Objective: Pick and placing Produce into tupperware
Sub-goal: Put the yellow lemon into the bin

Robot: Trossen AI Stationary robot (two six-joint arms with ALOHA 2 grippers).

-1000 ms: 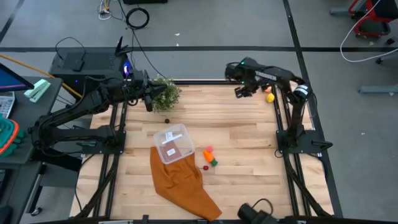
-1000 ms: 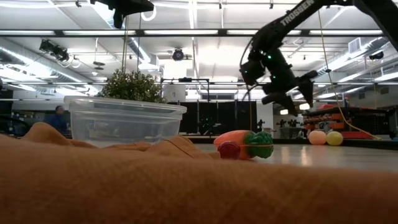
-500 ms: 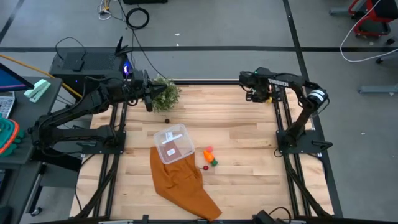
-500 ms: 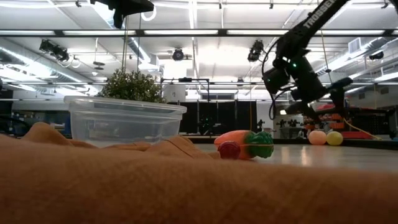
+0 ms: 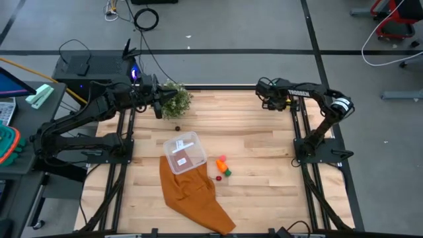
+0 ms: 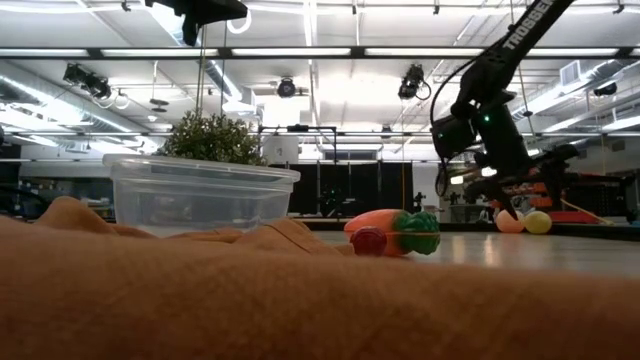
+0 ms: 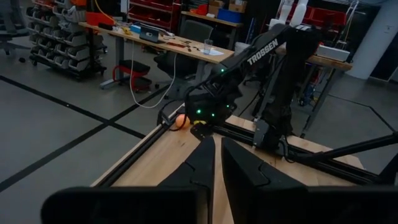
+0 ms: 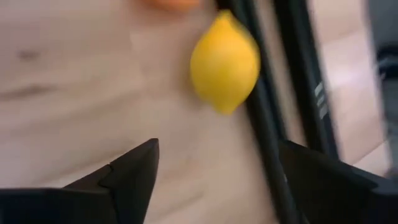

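My right gripper [image 8: 217, 163] is open and hovers low over the table's far right corner [image 5: 273, 100]. The yellow lemon [image 8: 225, 61] lies on the wood just ahead of its fingers, against the dark frame rail, with the orange ball [image 8: 171, 3] beyond it. In the low view both lie on the table, lemon [image 6: 538, 221] and ball [image 6: 506, 221], below the gripper [image 6: 517, 196]. The carrot [image 5: 225, 169] and the small red and pink pieces lie right of the clear tupperware [image 5: 182, 152], which stands on the cloth's far end. My left gripper [image 5: 158, 106] waits shut beside the plant.
A bushy potted plant [image 5: 175, 100] stands at the far left, next to the left gripper. The rust-orange cloth [image 5: 195, 195] spreads from under the tupperware toward the near edge. A small dark piece [image 5: 177, 127] lies between plant and tupperware. The table's dark frame rails run along the sides.
My right gripper has moved toward the table's right edge and come down over the lemon and the orange ball at the far right corner. The produce, the tupperware and the cloth have stayed where they were.
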